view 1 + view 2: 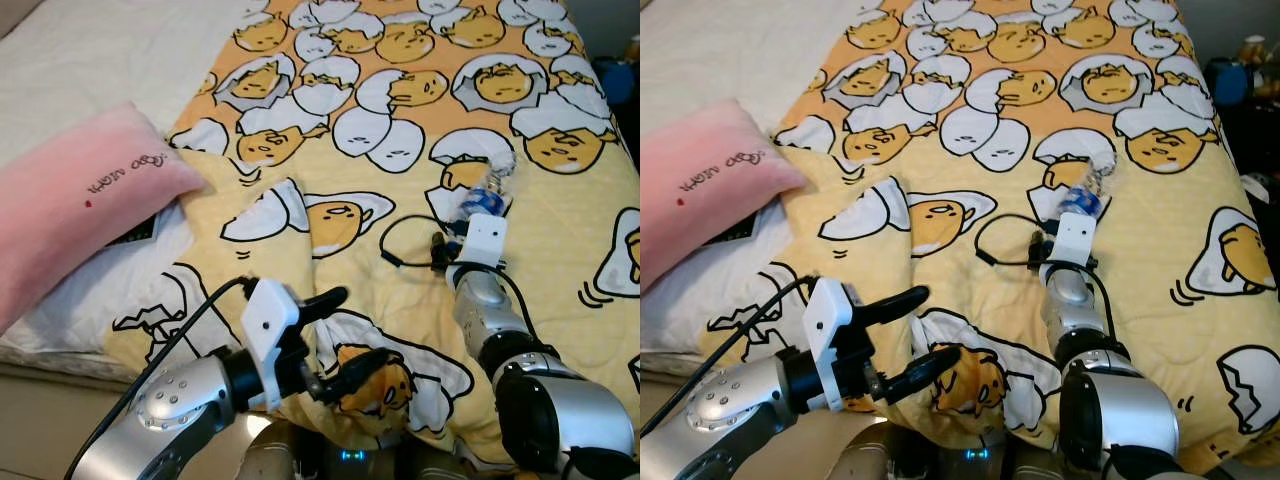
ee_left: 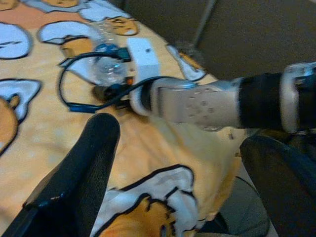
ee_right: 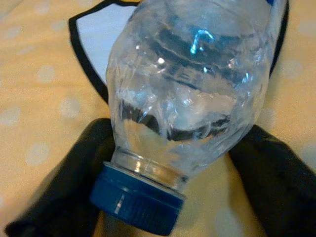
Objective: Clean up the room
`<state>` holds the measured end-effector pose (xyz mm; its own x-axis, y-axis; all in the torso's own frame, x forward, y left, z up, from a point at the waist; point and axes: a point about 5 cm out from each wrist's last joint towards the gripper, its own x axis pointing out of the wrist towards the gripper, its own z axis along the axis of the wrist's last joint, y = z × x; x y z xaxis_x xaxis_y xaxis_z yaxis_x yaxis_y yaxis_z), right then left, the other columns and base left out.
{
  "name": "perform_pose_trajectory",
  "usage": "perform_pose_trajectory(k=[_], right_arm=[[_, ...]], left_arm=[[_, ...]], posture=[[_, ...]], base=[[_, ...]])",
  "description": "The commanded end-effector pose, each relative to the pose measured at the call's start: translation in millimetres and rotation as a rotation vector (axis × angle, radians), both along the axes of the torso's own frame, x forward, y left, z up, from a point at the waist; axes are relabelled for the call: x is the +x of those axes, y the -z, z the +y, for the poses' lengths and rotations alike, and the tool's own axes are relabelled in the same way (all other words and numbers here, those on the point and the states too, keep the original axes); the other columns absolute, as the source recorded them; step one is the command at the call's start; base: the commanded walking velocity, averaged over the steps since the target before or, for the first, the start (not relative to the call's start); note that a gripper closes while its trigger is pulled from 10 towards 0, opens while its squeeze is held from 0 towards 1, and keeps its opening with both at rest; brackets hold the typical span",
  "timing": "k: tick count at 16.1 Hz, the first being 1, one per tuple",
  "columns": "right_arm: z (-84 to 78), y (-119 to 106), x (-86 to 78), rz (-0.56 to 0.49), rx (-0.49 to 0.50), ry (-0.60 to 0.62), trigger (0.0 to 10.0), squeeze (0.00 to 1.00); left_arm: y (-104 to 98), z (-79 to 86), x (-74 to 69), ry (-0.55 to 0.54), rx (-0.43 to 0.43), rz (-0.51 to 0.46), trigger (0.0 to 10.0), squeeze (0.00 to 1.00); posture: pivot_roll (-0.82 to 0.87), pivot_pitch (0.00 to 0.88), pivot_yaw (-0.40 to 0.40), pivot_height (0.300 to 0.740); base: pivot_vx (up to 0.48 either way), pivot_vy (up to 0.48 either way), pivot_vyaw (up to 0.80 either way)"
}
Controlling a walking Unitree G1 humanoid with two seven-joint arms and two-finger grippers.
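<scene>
A crumpled clear plastic bottle (image 3: 192, 84) with a blue cap (image 3: 136, 197) lies on the yellow egg-print blanket (image 1: 560, 260) spread over the bed. My right gripper (image 3: 175, 133) reaches out over the blanket and stands open, one black finger (image 3: 74, 168) beside the cap and the other against the bottle's shoulder. From the head the bottle (image 1: 488, 195) pokes out just beyond the white wrist box. My left gripper (image 1: 345, 335) hovers open over the blanket's near edge with nothing between its fingers.
A pink pillow (image 1: 80, 200) lies on the white bedsheet (image 1: 110, 50) at the left. My arm's black cable (image 1: 400, 245) loops over the blanket beside my right wrist. The bed's front edge (image 1: 60, 360) runs along the lower left. Dark and blue objects (image 1: 615, 80) sit beyond the bed's right side.
</scene>
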<state>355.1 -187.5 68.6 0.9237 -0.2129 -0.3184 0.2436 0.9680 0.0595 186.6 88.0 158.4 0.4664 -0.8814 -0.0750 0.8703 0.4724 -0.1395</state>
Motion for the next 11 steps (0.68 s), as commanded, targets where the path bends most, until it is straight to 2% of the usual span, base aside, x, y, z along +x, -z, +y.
perform_pose_trajectory(k=[1, 5, 8, 11], right_arm=[[3.9, 12.3, -6.2, 0.061, 0.058, 0.012, 0.0, 0.0], [2.9, 9.1, -3.9, 0.04, 0.145, 0.049, 0.0, 0.0], [3.2, 7.0, -2.4, 0.034, 0.145, 0.044, 0.0, 0.0], [0.1, 6.6, -2.5, 0.033, 0.142, 0.051, 0.0, 0.0]], left_arm=[[-3.1, -2.7, -4.8, 0.047, -0.008, 0.005, 10.0, 0.0], [-6.5, -2.3, 1.7, 0.052, -0.008, 0.011, 10.0, 0.0], [-3.0, -4.7, 0.6, 0.111, 0.012, 0.023, 10.0, 0.0], [-1.4, -7.6, 1.2, 0.118, 0.01, 0.028, 10.0, 0.0]], posture=[[0.26, 0.236, 0.119, 0.73], [0.24, 0.23, 0.134, 0.73], [0.22, 0.225, 0.143, 0.73], [0.21, 0.219, 0.144, 0.73]], base=[[0.0, 0.0, 0.0], [0.0, 0.0, 0.0], [0.0, 0.0, 0.0], [0.0, 0.0, 0.0]])
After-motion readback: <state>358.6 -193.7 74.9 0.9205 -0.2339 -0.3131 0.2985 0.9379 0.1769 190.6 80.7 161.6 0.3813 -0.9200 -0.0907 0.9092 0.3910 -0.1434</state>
